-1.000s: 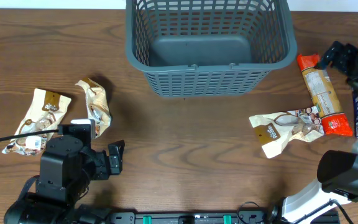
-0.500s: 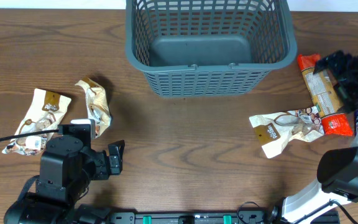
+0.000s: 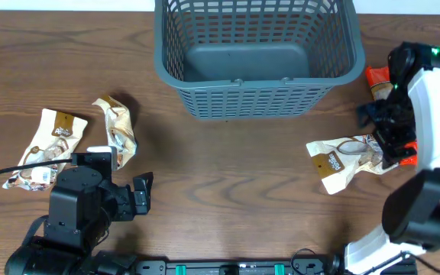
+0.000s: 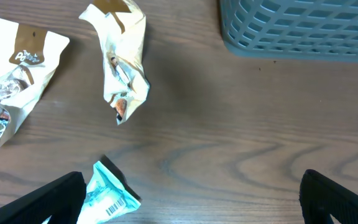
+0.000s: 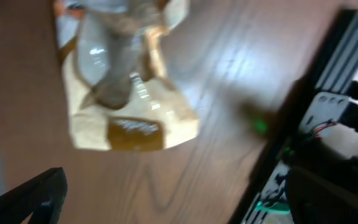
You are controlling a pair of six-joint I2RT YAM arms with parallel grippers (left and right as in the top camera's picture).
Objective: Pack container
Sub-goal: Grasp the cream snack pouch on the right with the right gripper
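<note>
Brown wood-grain table (image 3: 228, 191) carries everything. The container (image 3: 258, 103) stands upright at the far edge, near the middle, well apart from both of my arms, its solid bottom showing.

My right pincer (image 5: 173, 205) hangs over a beige packet (image 5: 126, 106) to the right of the container. Its fingers are spread wide with nothing between them, though that view is blurred. A long red-ended packet (image 3: 378, 76) lies just beyond, partly hidden by my arm.

My left pincer (image 4: 191, 205) is high over the near left of the table, fingers wide apart and holding nothing. A teal packet (image 4: 107, 196) lies by its left finger. Farther off are a crumpled packet (image 4: 122, 68) and a flat beige packet (image 4: 17, 74).
</note>
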